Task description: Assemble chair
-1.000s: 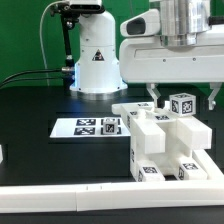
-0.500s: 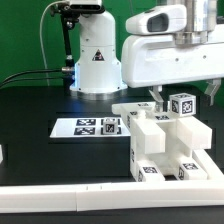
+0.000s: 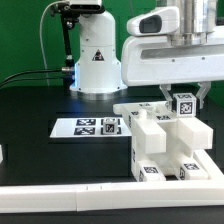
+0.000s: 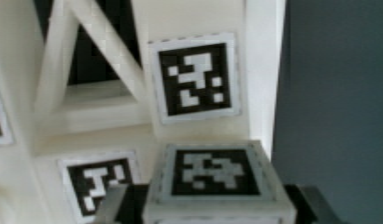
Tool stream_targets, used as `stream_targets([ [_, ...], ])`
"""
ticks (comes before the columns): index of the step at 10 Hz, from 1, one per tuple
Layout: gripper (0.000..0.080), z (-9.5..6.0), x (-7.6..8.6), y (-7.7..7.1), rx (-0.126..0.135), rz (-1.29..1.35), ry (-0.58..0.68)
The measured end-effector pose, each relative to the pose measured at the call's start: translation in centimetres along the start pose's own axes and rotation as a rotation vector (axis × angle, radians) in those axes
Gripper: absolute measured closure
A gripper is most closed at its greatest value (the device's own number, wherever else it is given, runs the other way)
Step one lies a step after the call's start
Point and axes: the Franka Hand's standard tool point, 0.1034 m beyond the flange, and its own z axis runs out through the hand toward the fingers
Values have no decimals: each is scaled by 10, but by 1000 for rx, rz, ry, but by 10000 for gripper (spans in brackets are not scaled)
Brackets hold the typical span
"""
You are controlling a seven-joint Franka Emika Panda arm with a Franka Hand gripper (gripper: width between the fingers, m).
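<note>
The partly built white chair [image 3: 160,140] stands on the black table at the exterior view's right, made of blocky panels and bars with marker tags. On its upper right part sits a small white block [image 3: 183,105] with a tag on its face. My gripper [image 3: 184,97] comes down from above, one finger on each side of this block. In the wrist view the block [image 4: 214,172] fills the space between the dark fingers [image 4: 127,206], which press against its sides. Behind it a chair panel [image 4: 193,80] carries another tag.
The marker board [image 3: 88,127] lies flat on the table to the left of the chair. A long white rail [image 3: 90,197] runs along the front edge. The robot's white base [image 3: 97,55] stands at the back, with cables to its left.
The fingers stood wide apart on both sides of the small block; now they have closed in against its sides. The gripper has turned, and the chair has shifted slightly to the right.
</note>
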Motion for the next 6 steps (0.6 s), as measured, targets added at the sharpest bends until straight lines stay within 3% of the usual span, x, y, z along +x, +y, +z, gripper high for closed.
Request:
stream_targets([
  [3, 535, 0, -1, -9, 7, 456, 14],
  [5, 535, 0, -2, -18, 29, 832, 16],
  [6, 535, 0, -1, -15, 41, 891, 11],
])
